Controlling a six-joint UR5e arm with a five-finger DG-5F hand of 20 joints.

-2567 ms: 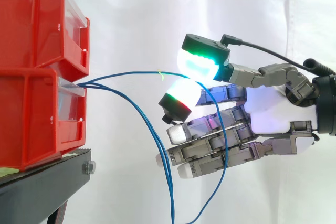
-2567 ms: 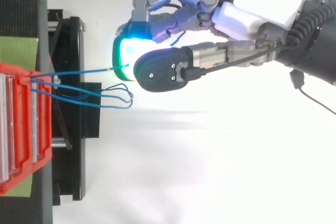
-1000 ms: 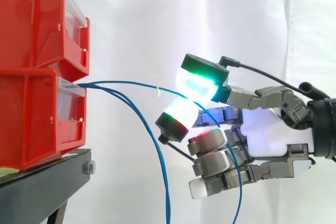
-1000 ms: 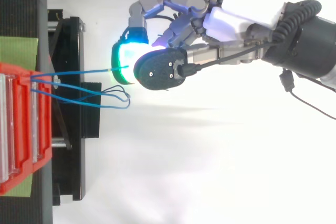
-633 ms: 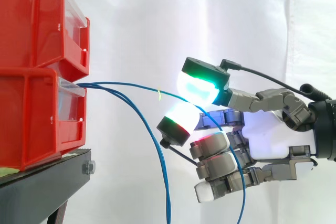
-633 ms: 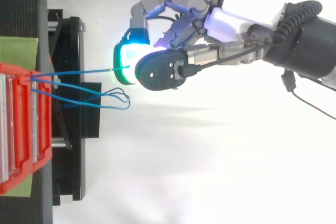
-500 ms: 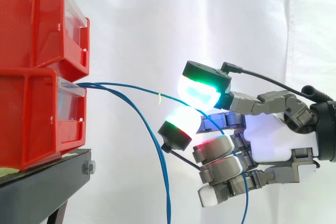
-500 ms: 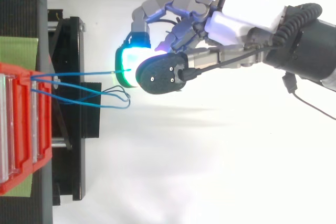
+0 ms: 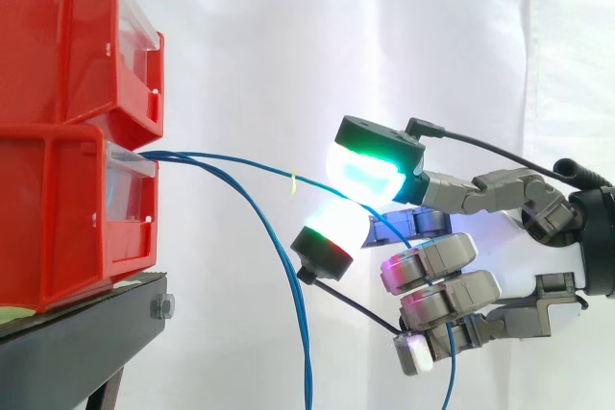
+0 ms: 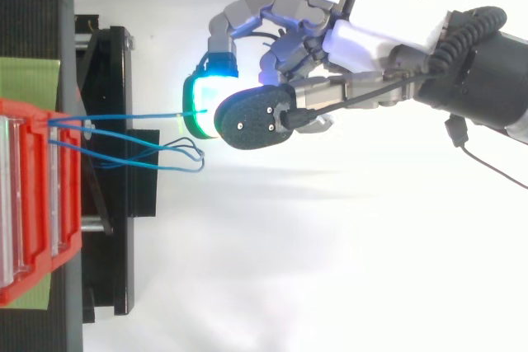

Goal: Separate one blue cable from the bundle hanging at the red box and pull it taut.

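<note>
Glossy red plastic bins on a matt black metal stand; soft white cloth curtain; smooth blue cable.

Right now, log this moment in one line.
hand: shut on blue cable, pinched between glowing pads | blue cable: nearly straight from lower red bin to hand | other cables: hang slack

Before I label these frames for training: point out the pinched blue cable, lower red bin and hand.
pinched blue cable (image 9: 240, 163): side view, stretched run.
lower red bin (image 9: 58, 228): side view, side wall.
hand (image 9: 533, 252): side view, palm.
</note>
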